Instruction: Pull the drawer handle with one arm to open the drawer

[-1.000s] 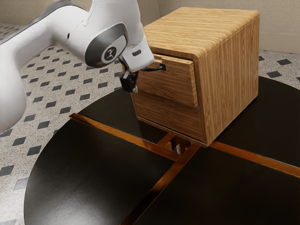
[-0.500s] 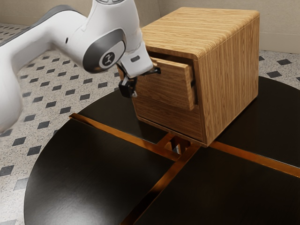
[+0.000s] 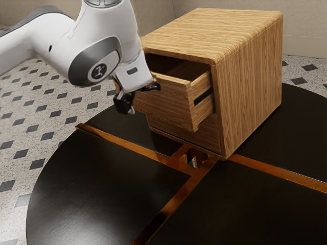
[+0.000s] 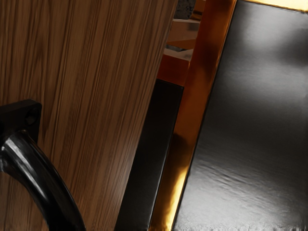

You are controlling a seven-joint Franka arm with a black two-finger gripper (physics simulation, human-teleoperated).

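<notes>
A wooden cabinet [image 3: 248,76] stands on the round black table [image 3: 97,194]. Its upper drawer [image 3: 168,104] is pulled partway out toward the exterior view's left, and the dark inside shows above it. A black curved handle [image 3: 152,88] is fixed to the drawer front. My gripper [image 3: 125,104] hangs at the left end of that front, shut on the handle. From the wrist camera the handle [image 4: 33,178] curves just under my hand, against the wood of the drawer front [image 4: 96,72].
The lower drawer [image 3: 189,133] is closed. Gold inlay strips [image 3: 168,204] cross the black tabletop and meet at a small opening [image 3: 193,159] in front of the cabinet. Tiled floor [image 3: 46,102] lies beyond the table's rim.
My gripper has moved toward the exterior view's left and slightly down, and the upper drawer has slid out with it, from nearly closed to clearly open.
</notes>
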